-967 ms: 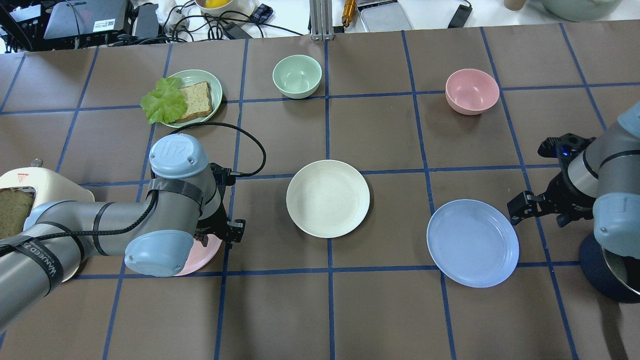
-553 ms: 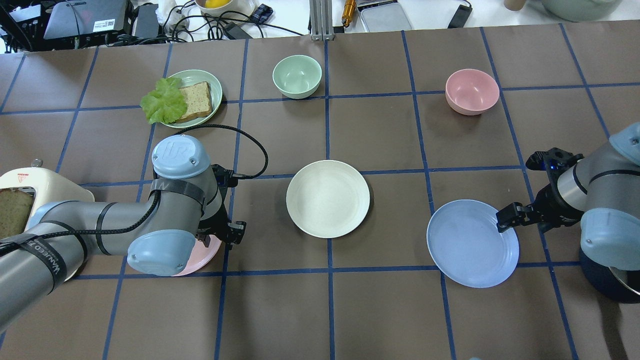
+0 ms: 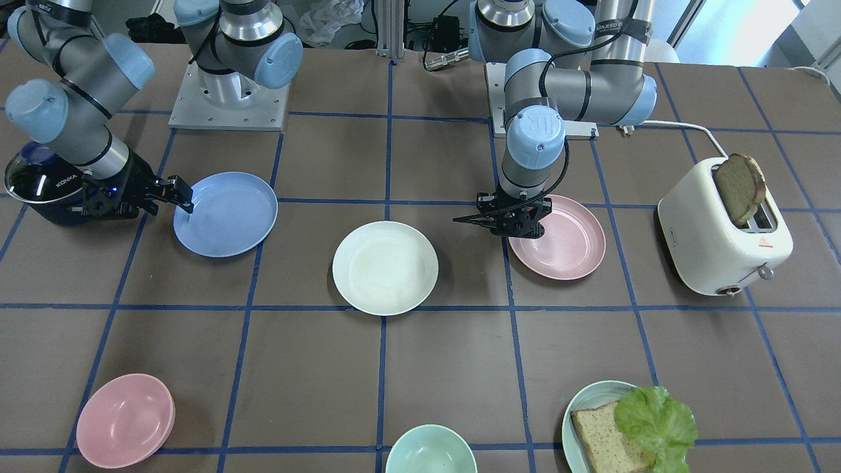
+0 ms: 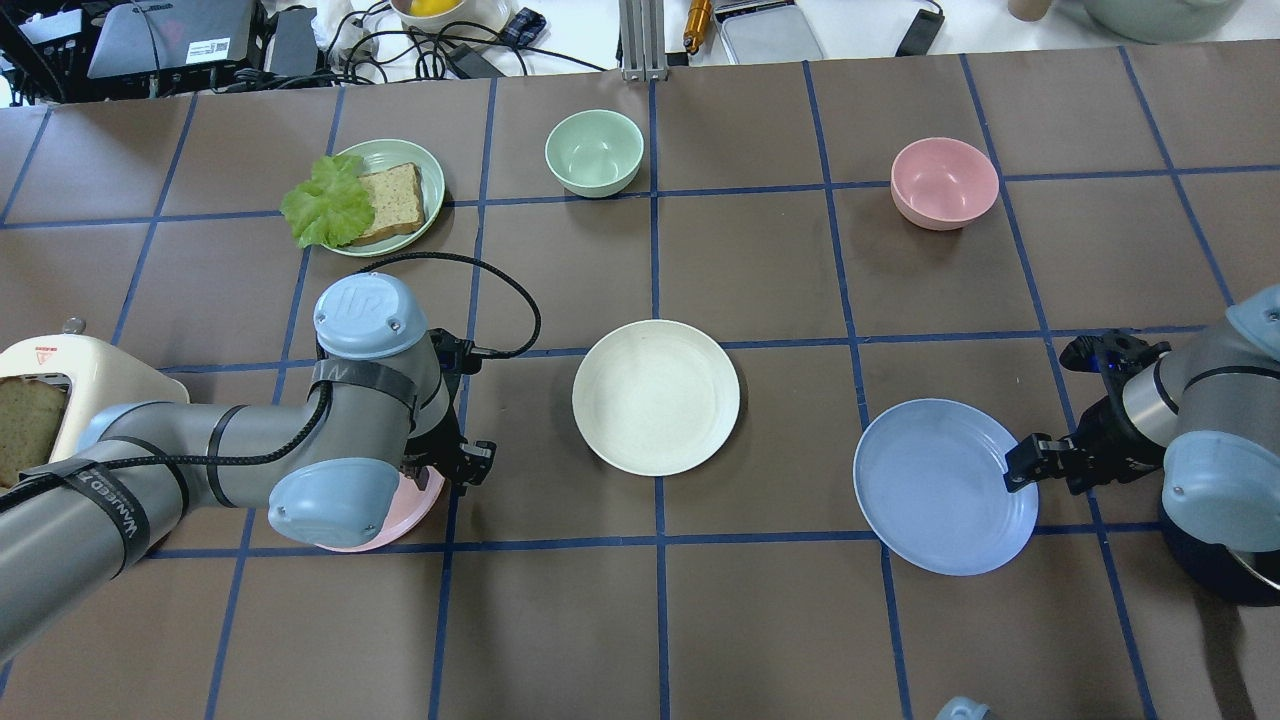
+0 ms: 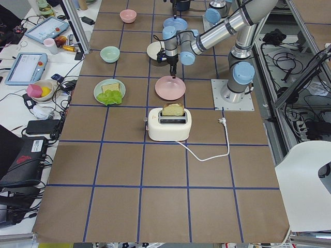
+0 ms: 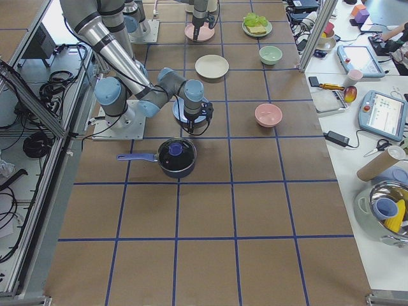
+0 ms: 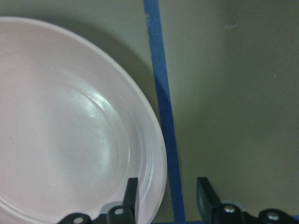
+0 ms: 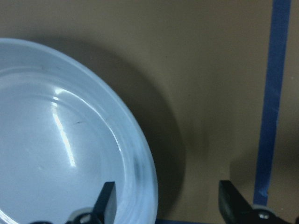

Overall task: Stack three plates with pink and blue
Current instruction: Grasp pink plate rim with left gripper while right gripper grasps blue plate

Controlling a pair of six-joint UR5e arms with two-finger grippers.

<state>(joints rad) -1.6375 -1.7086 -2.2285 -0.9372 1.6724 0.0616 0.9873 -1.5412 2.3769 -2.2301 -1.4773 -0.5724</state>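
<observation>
Pink plate ctr-right in front view, blue plate left, cream plate mid; all flat, apart. Left gripper open, jaws astride pink rim. Right gripper open, astride blue rim.

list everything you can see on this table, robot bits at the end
pink plate: 1, pale pink, robot's left side
cream plate: 1, cream-white, table middle
blue plate: 1, light blue, robot's right side
pink bowl: 1, pink, far side, right
green bowl: 1, pale green, far side, middle
food plate: 1, pale green, far side, left
bread: 2 slices, brown, one on the food plate, one in the toaster
lettuce leaf: 1, green, on the food plate
toaster: 1, cream, left end
pot: 1, dark blue, lidded, right end
table: 1, brown, blue tape grid
left gripper: 1, black, open astride the pink plate's rim
right gripper: 1, black, open astride the blue plate's rim
</observation>
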